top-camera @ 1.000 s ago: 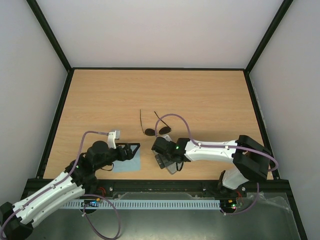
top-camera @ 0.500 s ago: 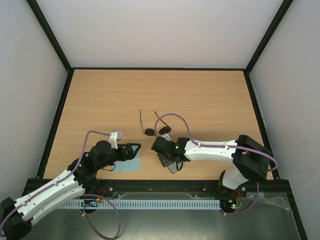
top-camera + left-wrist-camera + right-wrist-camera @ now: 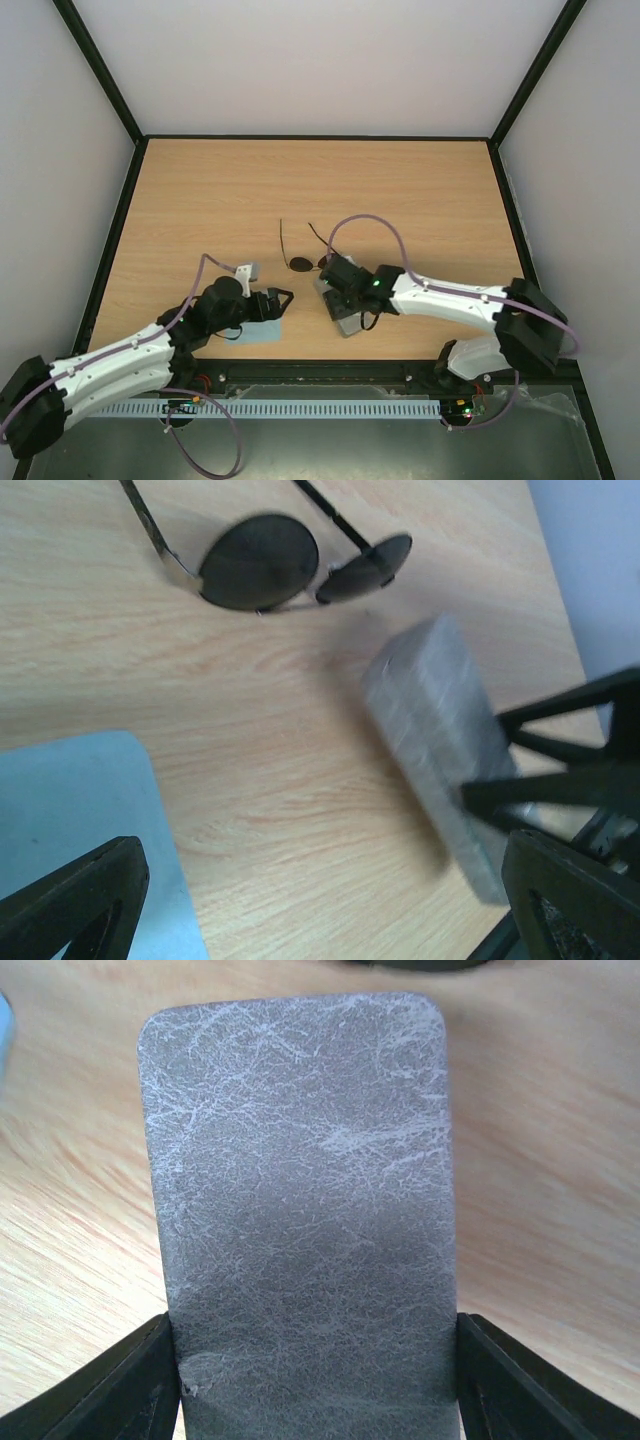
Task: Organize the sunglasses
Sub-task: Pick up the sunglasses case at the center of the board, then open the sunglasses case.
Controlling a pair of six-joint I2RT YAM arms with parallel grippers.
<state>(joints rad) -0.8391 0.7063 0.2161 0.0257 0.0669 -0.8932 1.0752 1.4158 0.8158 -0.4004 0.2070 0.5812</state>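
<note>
Grey case point(image 3: 300, 1190) clamped between right gripper point(image 3: 312, 1360) fingers, near sunglasses point(image 3: 258, 562); left gripper point(image 3: 325, 850) spread wide, partly over light blue cloth point(image 3: 70, 820).

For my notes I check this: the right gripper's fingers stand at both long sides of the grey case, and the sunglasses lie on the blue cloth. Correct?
One part is wrong. The sunglasses lie on the bare table, apart from the blue cloth, as the left wrist view shows. The right gripper does flank the grey case.
</note>
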